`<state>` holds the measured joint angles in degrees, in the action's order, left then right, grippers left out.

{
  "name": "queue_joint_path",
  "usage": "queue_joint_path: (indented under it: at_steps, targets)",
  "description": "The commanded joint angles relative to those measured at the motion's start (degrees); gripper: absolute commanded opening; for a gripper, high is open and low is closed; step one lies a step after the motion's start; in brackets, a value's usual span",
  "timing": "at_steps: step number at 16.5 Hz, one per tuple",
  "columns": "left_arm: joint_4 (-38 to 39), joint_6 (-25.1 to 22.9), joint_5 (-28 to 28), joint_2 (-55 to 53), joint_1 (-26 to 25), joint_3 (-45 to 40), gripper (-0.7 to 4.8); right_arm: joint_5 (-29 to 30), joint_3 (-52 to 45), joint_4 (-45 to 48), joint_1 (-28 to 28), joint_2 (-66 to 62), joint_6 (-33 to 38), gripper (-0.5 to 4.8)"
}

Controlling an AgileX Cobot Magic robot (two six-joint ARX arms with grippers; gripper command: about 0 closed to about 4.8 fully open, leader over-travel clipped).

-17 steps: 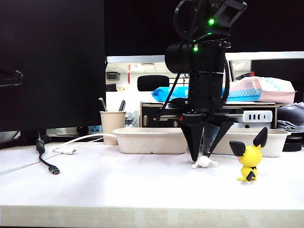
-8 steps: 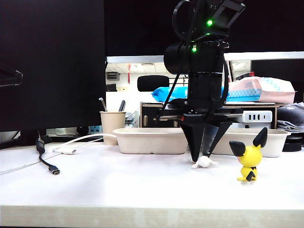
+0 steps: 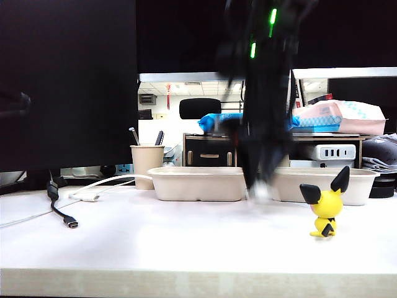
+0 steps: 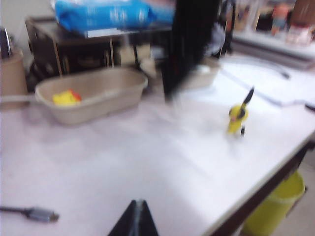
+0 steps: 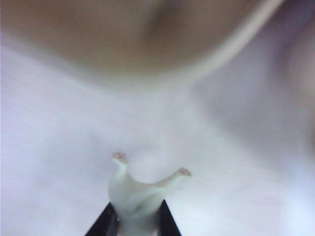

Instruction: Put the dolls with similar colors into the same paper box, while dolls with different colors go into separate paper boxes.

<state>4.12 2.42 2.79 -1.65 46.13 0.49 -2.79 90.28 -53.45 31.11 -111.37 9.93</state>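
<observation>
My right gripper (image 5: 138, 212) is shut on the tiny white cat doll (image 5: 137, 189), whose paws stick out past the fingertips. In the exterior view that gripper (image 3: 259, 186) is a blur just above the table, with the cat a pale smear in front of the gap between the two beige paper boxes (image 3: 195, 184) (image 3: 350, 185). A yellow doll with black pointed ears (image 3: 325, 210) stands to its right on the table. In the left wrist view a yellow duck doll (image 4: 64, 97) lies in the nearer paper box (image 4: 106, 101). My left gripper (image 4: 139, 205) is shut and holds nothing, held level well above the table's left side.
A beige cup with pens (image 3: 146, 164) stands left of the boxes. Cables (image 3: 62, 208) lie at the table's left. Behind the boxes are a dark shelf unit (image 3: 205, 152), a power strip (image 3: 335, 152) and tissue packs (image 3: 341, 118). A yellow bin (image 4: 275, 206) stands beyond the table edge.
The right gripper has closed on the white cat and lifted it off the table. It is moving and blurred. The yellow eared doll and the boxes have stayed put.
</observation>
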Motion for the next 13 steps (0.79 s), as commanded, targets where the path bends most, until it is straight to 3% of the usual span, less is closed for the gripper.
queue_joint_path:
  at_steps: [1,3,7,13]
  targets:
    - [-0.28,-0.07,-0.2,-2.89,0.22,0.11,-0.05,-4.09,3.72,-0.85,-2.78,3.08,-2.99,0.4]
    - [-0.26,-0.09,-0.2,-4.52,1.16,0.11,-0.05,-6.78,4.98,-1.25,-5.31,3.87,-4.46,0.4]
    - [-0.13,-0.07,-0.15,-5.14,5.49,0.11,-0.05,-5.66,5.16,-2.38,-11.98,3.34,-5.49,0.41]
    - [0.0,-0.07,-0.22,-6.43,6.64,0.13,-0.05,-4.59,5.16,-0.2,-15.26,2.54,-5.73,0.47]
